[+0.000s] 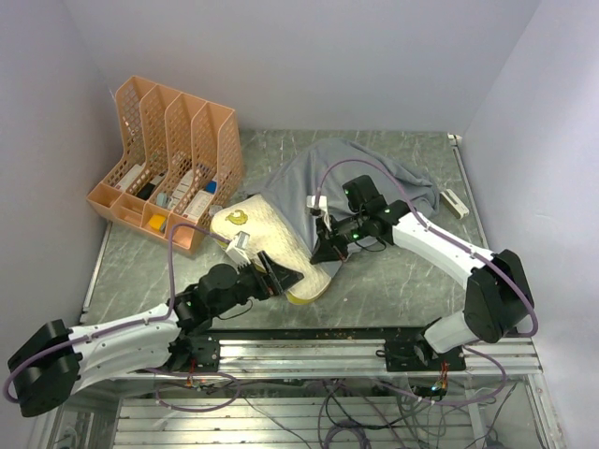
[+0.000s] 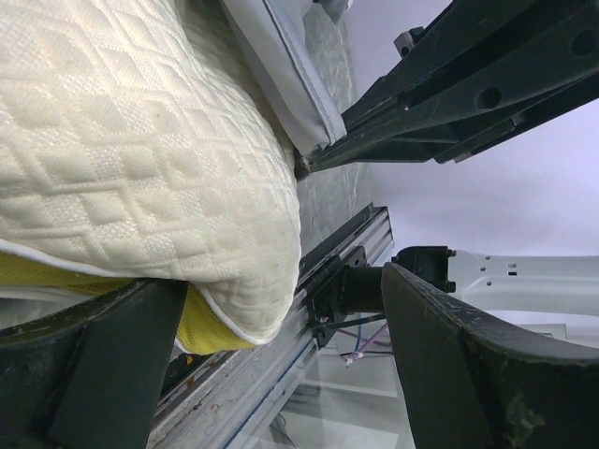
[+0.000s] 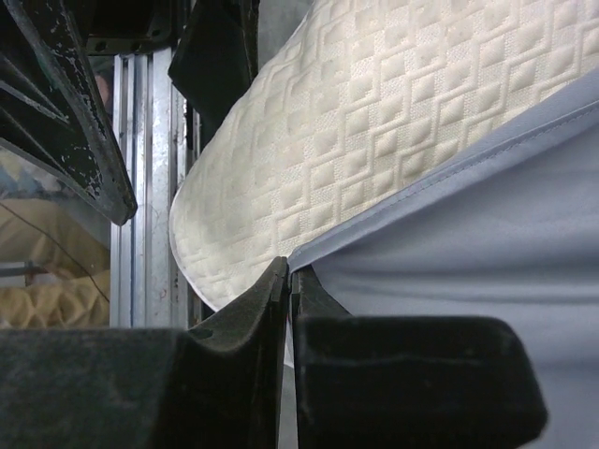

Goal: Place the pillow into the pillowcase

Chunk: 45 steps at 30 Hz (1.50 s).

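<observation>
The cream-yellow quilted pillow (image 1: pixel 255 229) lies on the table, its right side along the blue-grey pillowcase (image 1: pixel 351 173). My right gripper (image 1: pixel 328 246) is shut on the pillowcase's hem at the open edge, which lies over the pillow. In the right wrist view the gripper (image 3: pixel 288 279) pinches the hem of the pillowcase (image 3: pixel 468 271) beside the pillow (image 3: pixel 356 122). My left gripper (image 1: pixel 281 274) is open at the pillow's near corner. In the left wrist view the gripper (image 2: pixel 281 365) straddles that corner of the pillow (image 2: pixel 122 140), whose yellow side edge rests against one finger (image 2: pixel 94 374). The pillowcase hem (image 2: pixel 281 75) shows beyond.
An orange file organizer (image 1: pixel 168 159) with small items stands at the back left. A small white object (image 1: pixel 456 203) lies at the right edge. The aluminium rail (image 1: pixel 328 351) runs along the table's front, right below the pillow's near corner.
</observation>
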Motion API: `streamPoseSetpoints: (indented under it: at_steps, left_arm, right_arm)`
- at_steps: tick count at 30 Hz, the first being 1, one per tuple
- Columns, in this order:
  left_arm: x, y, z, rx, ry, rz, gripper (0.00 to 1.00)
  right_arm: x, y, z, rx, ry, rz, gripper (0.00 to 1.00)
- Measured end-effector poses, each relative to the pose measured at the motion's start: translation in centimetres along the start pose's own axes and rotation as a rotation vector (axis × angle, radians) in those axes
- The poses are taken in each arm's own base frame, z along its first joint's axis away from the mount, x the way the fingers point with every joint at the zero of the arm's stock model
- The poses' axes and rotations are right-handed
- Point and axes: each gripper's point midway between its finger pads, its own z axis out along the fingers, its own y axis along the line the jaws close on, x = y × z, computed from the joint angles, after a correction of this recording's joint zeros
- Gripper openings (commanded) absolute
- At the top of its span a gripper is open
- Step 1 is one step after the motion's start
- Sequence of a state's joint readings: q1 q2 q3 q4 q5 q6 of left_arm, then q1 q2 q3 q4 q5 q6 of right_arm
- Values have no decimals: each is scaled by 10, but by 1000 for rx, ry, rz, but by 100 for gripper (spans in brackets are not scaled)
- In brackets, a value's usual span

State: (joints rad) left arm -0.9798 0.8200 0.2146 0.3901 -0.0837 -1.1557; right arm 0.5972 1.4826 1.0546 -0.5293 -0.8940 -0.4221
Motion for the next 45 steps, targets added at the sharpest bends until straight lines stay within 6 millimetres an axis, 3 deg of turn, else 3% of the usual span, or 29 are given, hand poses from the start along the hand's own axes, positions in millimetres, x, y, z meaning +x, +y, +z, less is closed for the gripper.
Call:
streamPoseSetpoints:
  at_steps: [13, 22, 27, 35, 39, 43, 45]
  left_arm:
    - [9, 5, 15, -70, 61, 22, 90]
    - [6, 1, 11, -97, 79, 77, 86]
    - [-1, -4, 0, -85, 54, 76, 85]
    - [2, 26, -7, -230, 71, 89, 74]
    - [7, 35, -1, -254, 78, 89, 73]
    - [18, 57, 14, -283, 90, 93, 74]
    - [23, 67, 20, -295, 95, 95, 67]
  right_arm:
    - [-5, -2, -13, 8, -35, -11, 10]
    - [-13, -1, -18, 33, -55, -23, 36]
    - [-20, -9, -20, 108, -58, -41, 41]
    - [0, -35, 1, 267, 56, 16, 48]
    - [10, -32, 13, 271, 106, 16, 49]
    - [20, -26, 24, 250, 149, 14, 49]
    - [24, -23, 28, 237, 164, 17, 51]
